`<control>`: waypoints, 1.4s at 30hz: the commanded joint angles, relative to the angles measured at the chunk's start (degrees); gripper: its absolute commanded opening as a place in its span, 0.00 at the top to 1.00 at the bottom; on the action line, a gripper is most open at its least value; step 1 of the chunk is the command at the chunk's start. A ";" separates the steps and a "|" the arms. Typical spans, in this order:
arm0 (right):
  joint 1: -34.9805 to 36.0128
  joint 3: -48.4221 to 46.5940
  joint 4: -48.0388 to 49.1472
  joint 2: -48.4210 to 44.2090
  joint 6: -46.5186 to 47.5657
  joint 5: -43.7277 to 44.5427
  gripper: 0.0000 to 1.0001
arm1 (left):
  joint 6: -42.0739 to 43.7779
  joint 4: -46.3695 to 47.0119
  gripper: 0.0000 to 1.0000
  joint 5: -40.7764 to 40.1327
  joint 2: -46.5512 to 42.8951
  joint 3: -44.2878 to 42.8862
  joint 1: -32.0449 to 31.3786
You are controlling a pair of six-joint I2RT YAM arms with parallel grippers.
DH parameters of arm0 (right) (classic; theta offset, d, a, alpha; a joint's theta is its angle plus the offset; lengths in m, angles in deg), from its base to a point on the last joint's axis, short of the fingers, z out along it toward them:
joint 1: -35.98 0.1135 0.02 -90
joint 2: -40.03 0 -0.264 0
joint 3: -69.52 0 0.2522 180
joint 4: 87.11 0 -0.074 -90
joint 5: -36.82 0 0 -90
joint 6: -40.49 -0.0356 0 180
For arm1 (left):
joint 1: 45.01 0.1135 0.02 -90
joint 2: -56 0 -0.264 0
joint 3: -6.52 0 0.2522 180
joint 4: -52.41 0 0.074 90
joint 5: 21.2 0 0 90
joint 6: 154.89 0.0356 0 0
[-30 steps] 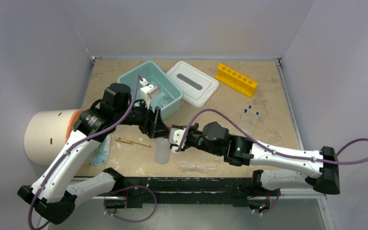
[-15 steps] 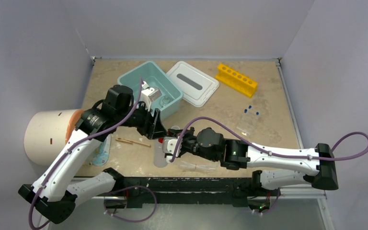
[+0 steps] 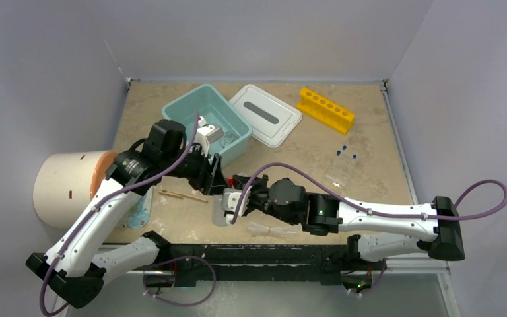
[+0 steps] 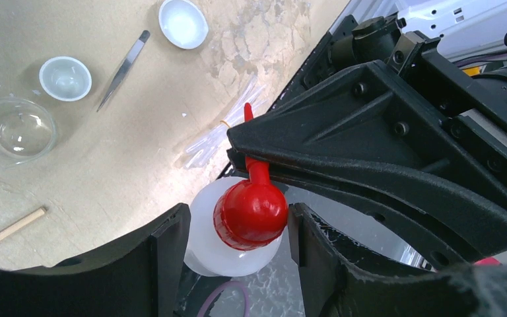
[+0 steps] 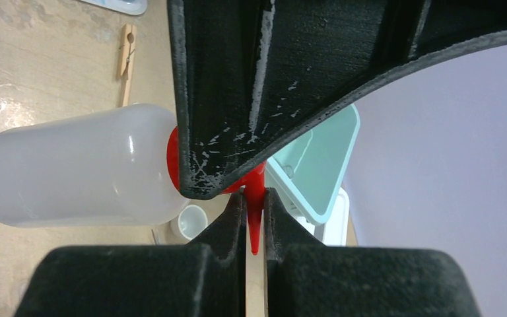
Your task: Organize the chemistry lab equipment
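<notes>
The clear squeeze bottle [image 3: 222, 211] is held up in the air above the table, its red nozzle [image 5: 256, 198] pinched between the shut fingers of my right gripper [image 5: 255, 200]. My left gripper [image 4: 237, 218] reaches down over the bottle, its part-open fingers on either side of the red cap [image 4: 251, 214]. In the left wrist view, two tiny white bowls [image 4: 183, 23] [image 4: 65, 78], metal tweezers [image 4: 123, 69], a bundle of clear tubes [image 4: 219, 137] and a wooden stick [image 4: 10, 231] lie on the table. Tiny blue pieces [image 3: 345, 152] lie at right.
The teal tub [image 3: 171, 109] stands open at the back, its white lid [image 3: 265, 113] beside it and a yellow rack [image 3: 326, 109] further right. A big cream cylinder [image 3: 66, 188] lies at the left edge. A clear glass dish [image 4: 14, 131] sits near the bowls.
My right gripper has turned slightly but stayed at the bottle's nozzle. My left gripper has narrowed around the bottle and shifted slightly toward the front.
</notes>
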 commanded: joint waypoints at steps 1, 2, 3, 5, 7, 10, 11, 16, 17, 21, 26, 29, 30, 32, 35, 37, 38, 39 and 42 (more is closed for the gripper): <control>0.56 -3.17 4.16 0.08 0.96 2.29 1.00 | 1.25 0.45 0.44 1.47 -0.32 0.33 -0.33; 0.60 -3.17 4.16 0.18 0.96 2.36 1.00 | 1.25 0.47 0.44 1.29 -0.26 0.38 -0.42; 0.60 -3.17 4.23 0.25 1.00 2.37 1.00 | 1.33 0.57 0.44 1.26 -0.18 0.42 -0.44; 0.61 -3.17 4.41 0.51 1.13 2.54 1.00 | 1.34 0.77 0.45 1.56 0.19 0.58 -0.49; 0.67 -3.24 4.51 0.80 1.21 2.47 1.00 | 1.47 0.80 0.48 1.45 0.75 0.61 -0.73; 0.69 -3.59 4.34 1.25 1.22 2.29 1.00 | 1.64 0.88 0.54 1.24 1.33 0.53 -1.27; 0.69 -3.65 4.30 1.39 1.22 2.38 1.00 | 1.73 0.82 0.58 1.11 1.49 0.45 -1.45; 0.69 -3.70 4.24 1.62 1.06 2.76 1.00 | 2.02 0.55 0.87 0.16 1.73 0.34 -2.00; 0.69 -3.70 4.25 1.67 0.92 2.87 1.00 | 2.04 0.58 0.94 -0.10 1.72 0.34 -1.97; 0.69 -3.70 4.25 1.73 0.25 3.81 1.00 | 2.04 0.43 1.00 -2.08 1.43 0.19 -2.27; 0.69 -2.34 4.68 -0.61 -3.61 6.91 0.61 | 1.58 0.31 1.00 -7.96 0.83 -0.20 -2.32; 0.70 -0.87 4.23 -3.83 -4.14 7.71 0.57 | 0.75 0.56 1.00 -13.66 0.22 -1.33 -2.29; 0.69 -0.36 3.72 -5.33 -4.14 7.73 0.57 | 0.20 0.84 1.00 -15.77 0.11 -1.94 -2.31; 0.69 1.66 4.19 -8.65 -4.14 8.36 0.57 | -0.95 2.02 1.00 -18.78 -0.20 -3.71 -2.25; 0.69 4.52 5.27 -13.83 -4.14 9.96 0.57 | -1.58 4.77 1.00 -24.26 0.14 -7.80 -2.24; 0.71 5.19 4.92 -16.20 -10.36 11.23 0.41 | -0.88 6.79 1.00 -29.63 1.04 -10.35 -2.31; 0.69 5.30 4.49 -17.17 -16.09 11.81 0.31 | -0.19 8.02 1.00 -32.21 1.56 -11.35 -2.30; 0.69 5.47 4.36 -17.92 -17.96 12.45 0.30 | 0.41 9.55 1.00 -34.23 2.25 -12.22 -2.31; 0.69 6.78 4.87 -20.27 -21.75 14.77 0.30 | 2.65 15.39 1.00 -41.08 4.32 -13.32 -2.27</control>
